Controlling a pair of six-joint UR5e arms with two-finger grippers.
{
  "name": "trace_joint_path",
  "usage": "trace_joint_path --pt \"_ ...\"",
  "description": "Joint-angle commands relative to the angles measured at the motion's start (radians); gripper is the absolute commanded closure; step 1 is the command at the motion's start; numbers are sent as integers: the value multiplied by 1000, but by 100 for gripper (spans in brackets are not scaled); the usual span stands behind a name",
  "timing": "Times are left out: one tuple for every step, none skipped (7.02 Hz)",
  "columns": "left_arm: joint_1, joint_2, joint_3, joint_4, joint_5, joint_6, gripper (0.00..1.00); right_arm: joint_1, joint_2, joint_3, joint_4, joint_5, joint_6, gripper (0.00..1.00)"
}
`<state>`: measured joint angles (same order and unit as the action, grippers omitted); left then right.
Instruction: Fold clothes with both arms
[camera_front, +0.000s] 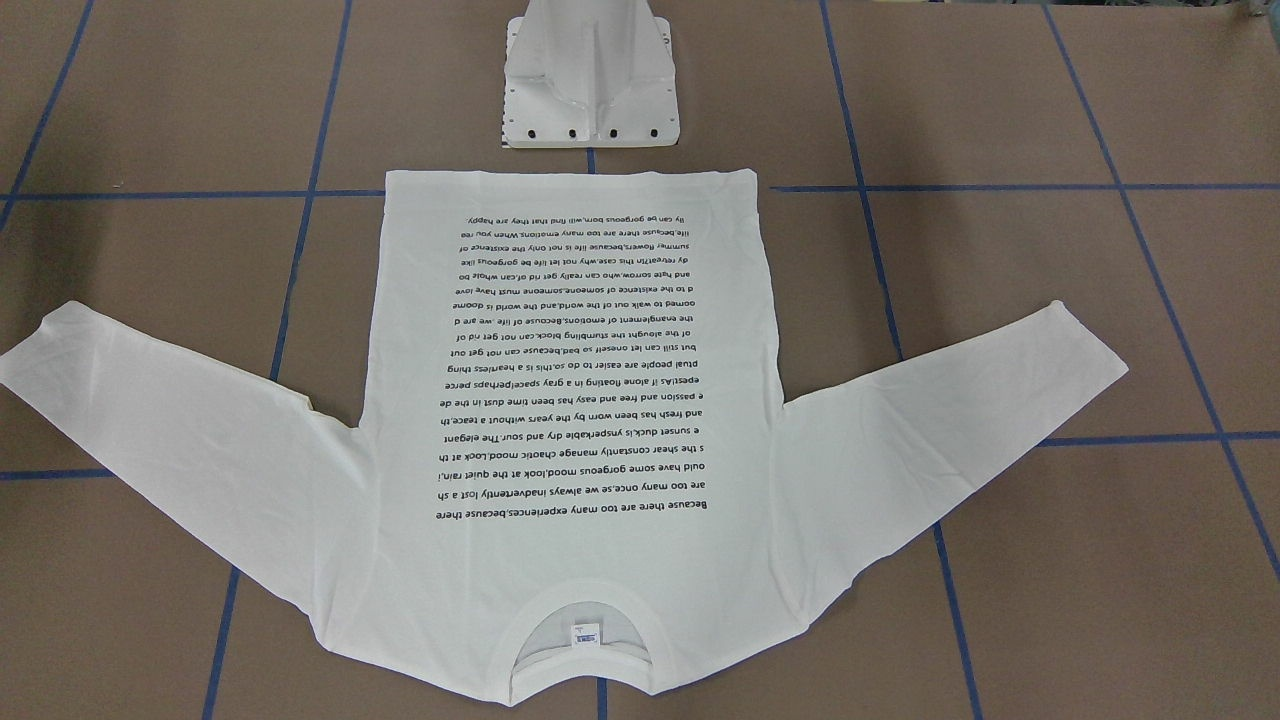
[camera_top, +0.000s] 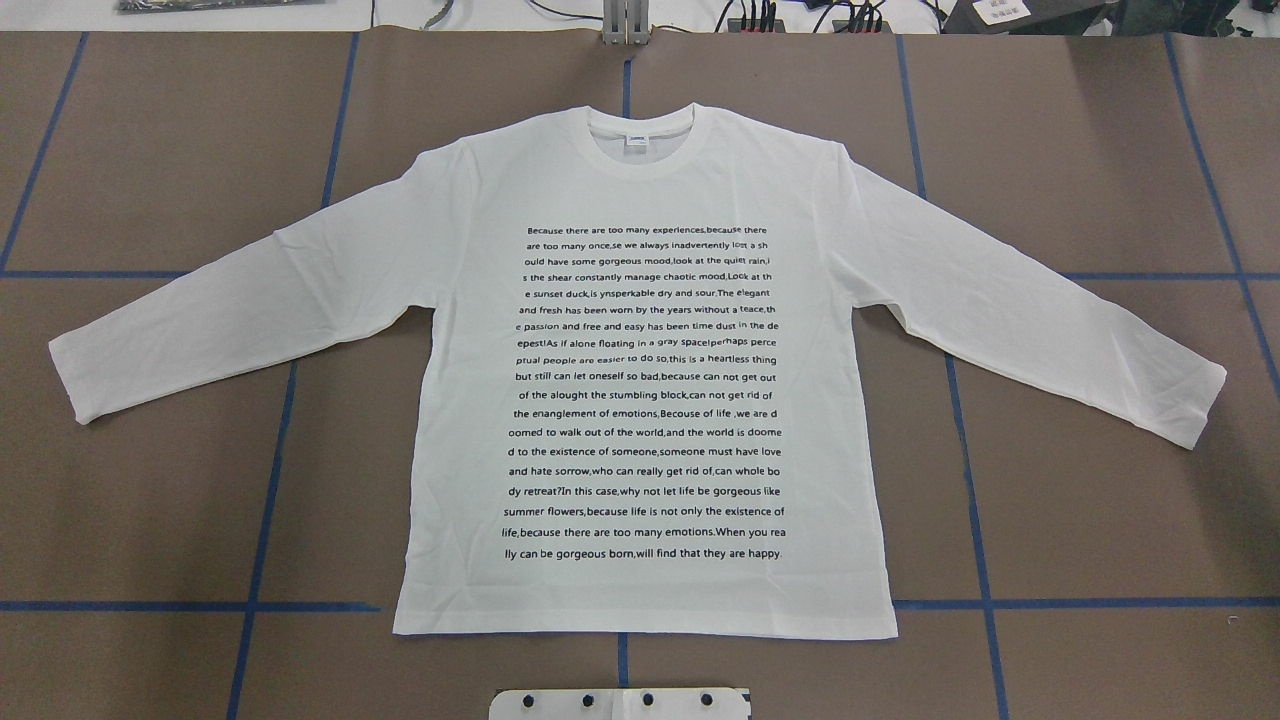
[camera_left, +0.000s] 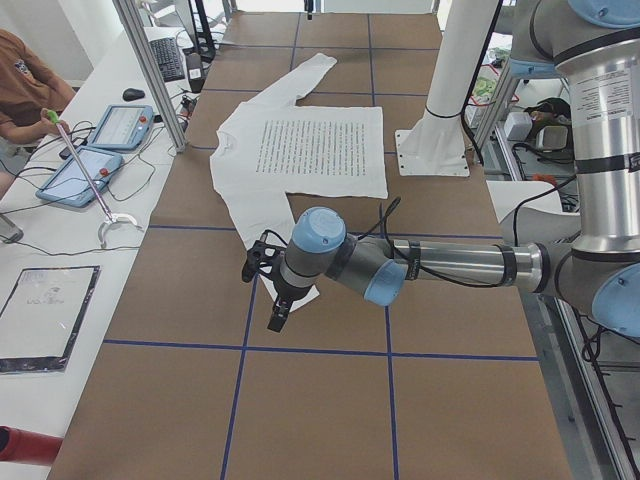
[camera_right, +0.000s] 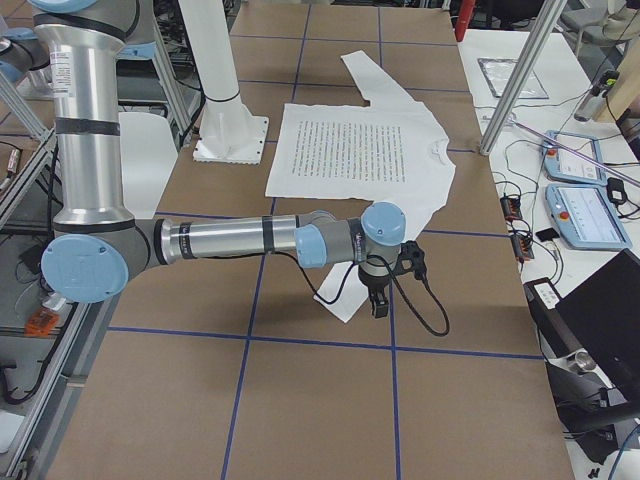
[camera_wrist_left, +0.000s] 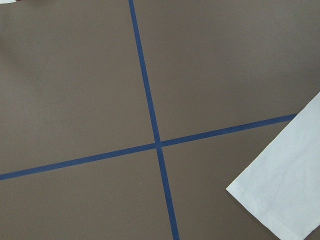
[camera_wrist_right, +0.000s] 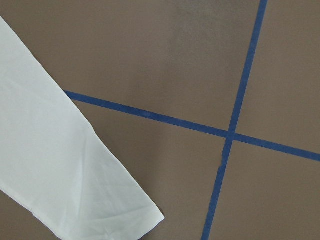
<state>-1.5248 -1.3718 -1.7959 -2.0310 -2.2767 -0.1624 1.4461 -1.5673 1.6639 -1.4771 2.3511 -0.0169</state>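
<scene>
Judging by how things lay, none of the folding had been done. Nearest the pedestal (camera_front: 590, 90) was the hem (camera_top: 645, 625) of the shirt (camera_top: 645, 380), straight and just short of the pedestal's plate. The shirt lay spread flat on the bench (camera_top: 150, 180), printed face up, with no part turned over another and hardly a crease.

Farther out, to either side of the pedestal, the left sleeve (camera_top: 230, 320) and the right sleeve (camera_top: 1040, 320) were stretched to full length, slanting back toward the pedestal's side of the bench.

The left claw (camera_left: 275, 318) hung over the bench just beside the left cuff (camera_wrist_left: 265, 205). The right claw (camera_right: 378, 305) hung likewise by the right cuff (camera_wrist_right: 135, 215). Neither seemed to touch the cloth. Each wrist view showed only a cuff corner, bare bench and blue tape (camera_wrist_left: 150, 100), with no fingers in sight. Only the two side views showed the claws, so I cannot tell whether either was spread or closed. Nothing appeared to be gripped.

Farthest from the pedestal lay the collar (camera_top: 645, 125), with the label (camera_top: 637, 140) inside it, flat and centred on the pedestal.

All the work seemed left to do. Both sleeves had to come in over the body, then the body had to be folded. The claws looked placed to begin at the cuffs.
</scene>
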Motion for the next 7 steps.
trace_joint_path --pt "2 3 -2 -6 2 6 0 -1 0 0 0 2 -3 0" --pt "12 4 -2 -5 -3 1 0 -1 0 -1 0 2 -2 0" --pt "15 13 -2 -5 -1 7 0 -1 0 -7 0 0 1 0" --pt "15 13 1 -6 -1 6 0 -3 4 -18 0 -1 2 0" --pt "17 13 13 -8 -1 4 0 -15 12 -18 1 -1 2 0" --pt "17 13 16 -8 -4 4 0 -15 -5 -23 38 0 3 0" --pt "18 13 17 -6 -4 4 0 -15 -10 -35 70 2 6 0"
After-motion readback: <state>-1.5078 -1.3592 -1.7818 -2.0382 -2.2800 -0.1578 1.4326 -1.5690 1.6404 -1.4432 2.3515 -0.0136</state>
